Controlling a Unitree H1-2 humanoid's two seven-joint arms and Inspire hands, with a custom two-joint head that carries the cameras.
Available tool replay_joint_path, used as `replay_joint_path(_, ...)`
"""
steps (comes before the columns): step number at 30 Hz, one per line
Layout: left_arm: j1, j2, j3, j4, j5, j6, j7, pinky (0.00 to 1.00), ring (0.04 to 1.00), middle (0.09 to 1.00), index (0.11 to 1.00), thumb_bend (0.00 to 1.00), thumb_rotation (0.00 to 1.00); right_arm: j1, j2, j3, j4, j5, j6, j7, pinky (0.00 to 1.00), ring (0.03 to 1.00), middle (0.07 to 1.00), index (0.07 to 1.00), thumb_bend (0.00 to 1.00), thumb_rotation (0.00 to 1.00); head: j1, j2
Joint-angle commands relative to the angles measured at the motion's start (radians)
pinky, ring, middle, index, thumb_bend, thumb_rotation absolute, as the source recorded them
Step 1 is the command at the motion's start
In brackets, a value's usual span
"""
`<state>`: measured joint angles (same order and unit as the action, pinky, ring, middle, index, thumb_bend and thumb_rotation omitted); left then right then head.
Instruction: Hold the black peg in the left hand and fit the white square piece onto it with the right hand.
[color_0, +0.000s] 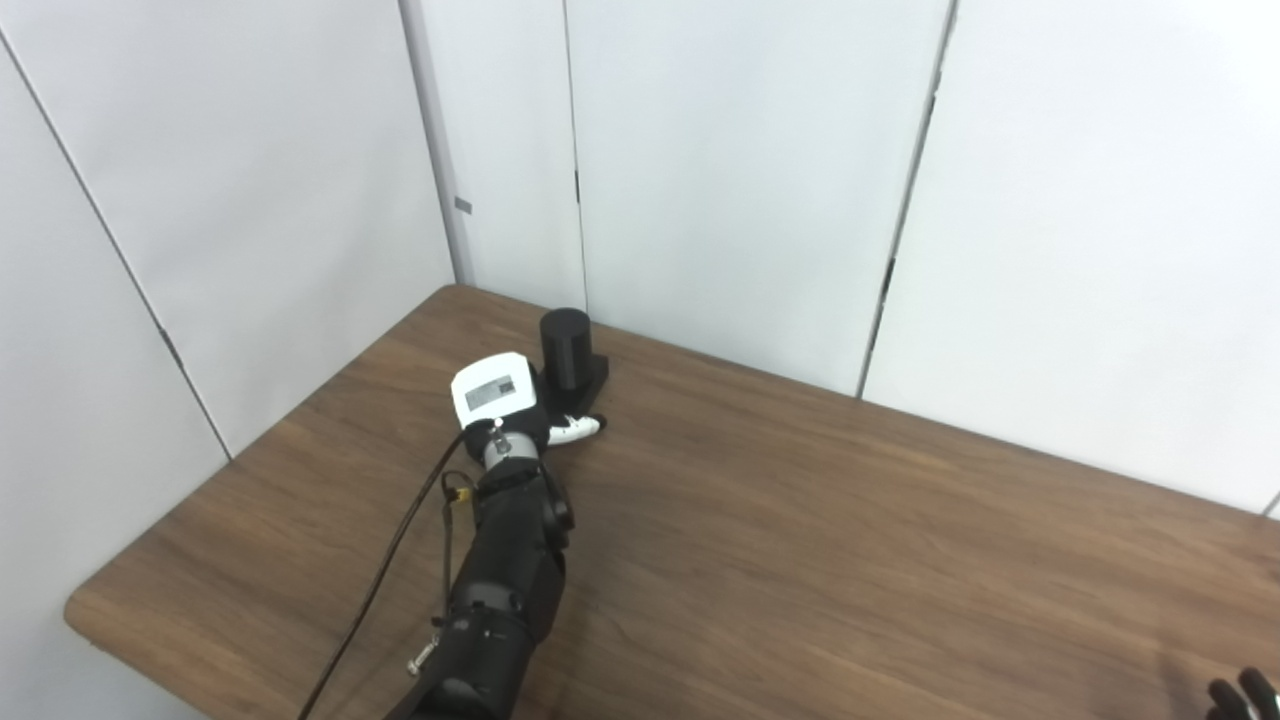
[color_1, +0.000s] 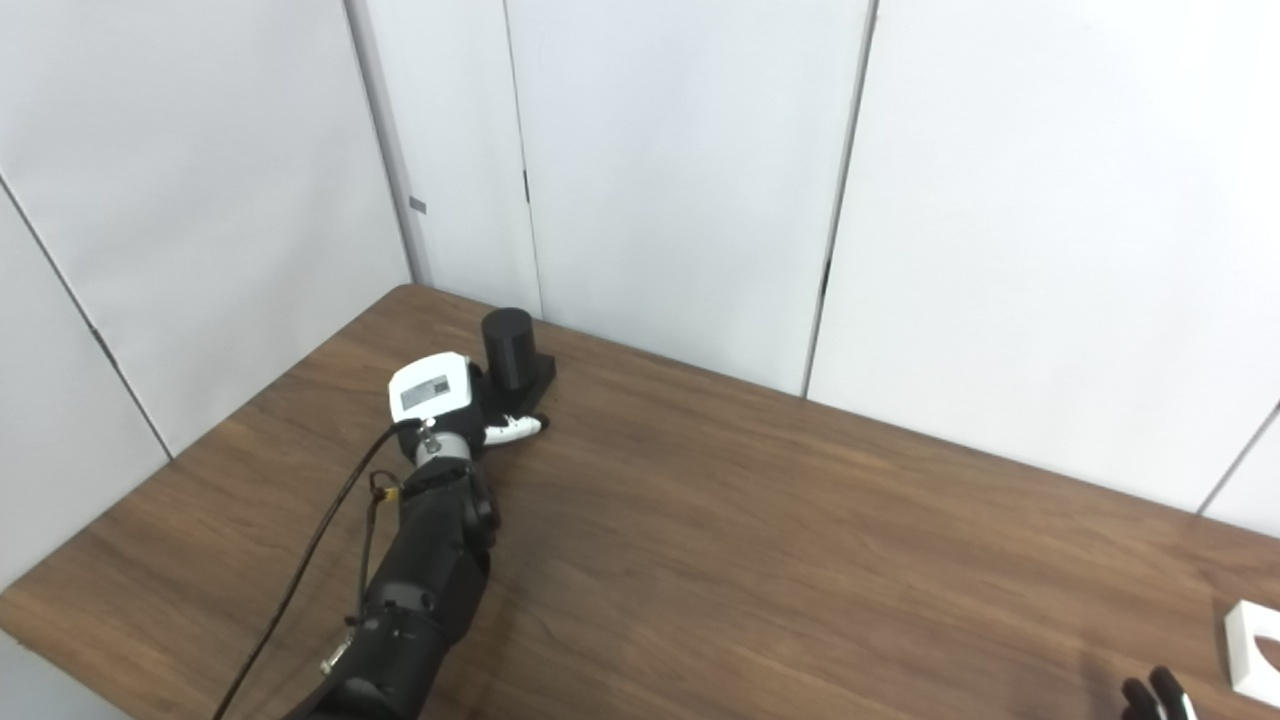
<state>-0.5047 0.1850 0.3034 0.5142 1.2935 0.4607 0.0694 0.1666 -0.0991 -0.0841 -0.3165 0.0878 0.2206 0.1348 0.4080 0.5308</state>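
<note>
The black peg (color_0: 566, 348), a short cylinder on a square black base, stands on the table near its far left corner. My left hand (color_0: 497, 398), with its white back plate up, rests just in front and to the left of the peg. Its white thumb lies stretched out along the front of the base, and its fingers (color_0: 578, 429) are mostly hidden behind the hand. The white square piece (color_1: 1252, 645), with a round hole, lies flat at the right edge, seen only in the right eye view. Only the dark tips of my right hand (color_1: 1156, 697) show at the bottom edge, left of the piece.
The brown wooden table (color_0: 800, 540) runs from the left corner across the picture. White wall panels (color_0: 740, 150) stand close behind its far edge, right behind the peg. A black cable (color_0: 390, 560) hangs along my left forearm.
</note>
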Motion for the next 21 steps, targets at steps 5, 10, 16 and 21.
replay_joint_path(5, -0.018, 0.015, 0.010, 0.007, 0.032, 0.009, -0.035, 0.69, 0.784, 0.812, 0.770, 0.80, 0.60, 0.055, -0.030, 0.017, -0.036, 0.002, 0.002, 0.019, 0.95, 0.998, 0.974, 1.000, 0.63, 1.00, -0.003, 0.002)
replay_joint_path(10, -0.010, 0.022, -0.001, 0.001, 0.013, 0.009, -0.048, 0.70, 0.792, 0.799, 0.685, 0.74, 0.56, 0.054, -0.031, 0.021, -0.039, -0.015, -0.002, 0.016, 0.89, 0.973, 0.956, 1.000, 0.63, 1.00, -0.004, 0.003)
replay_joint_path(16, 0.019, 0.042, -0.040, -0.038, -0.182, 0.004, 0.044, 0.62, 0.768, 0.749, 0.533, 0.66, 0.12, 0.054, -0.030, 0.019, -0.040, -0.015, 0.008, 0.015, 0.88, 0.970, 0.950, 0.999, 0.65, 1.00, -0.004, 0.003)
replay_joint_path(21, 0.038, 0.058, -0.072, -0.046, -0.329, -0.013, 0.159, 0.54, 0.688, 0.660, 0.483, 0.52, 0.04, 0.054, -0.028, 0.023, -0.040, -0.020, 0.003, 0.015, 0.89, 0.973, 0.948, 0.998, 0.64, 1.00, -0.010, 0.008)
